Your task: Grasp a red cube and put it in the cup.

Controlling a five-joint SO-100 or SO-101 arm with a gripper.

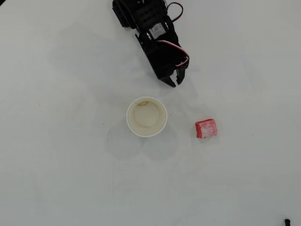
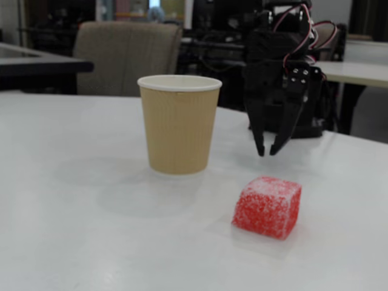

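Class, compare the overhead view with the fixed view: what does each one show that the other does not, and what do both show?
Only the overhead view shows the cream inside of the round white-rimmed paper cup, which looks empty, and the bare table between all three things.

Only the fixed view shows the cup's tan ribbed outer wall, a padded chair and desks behind, and the black two-finger gripper held off the table, tips pointing down.

Both show the small red cube with whitish patches lying apart from cup and gripper.
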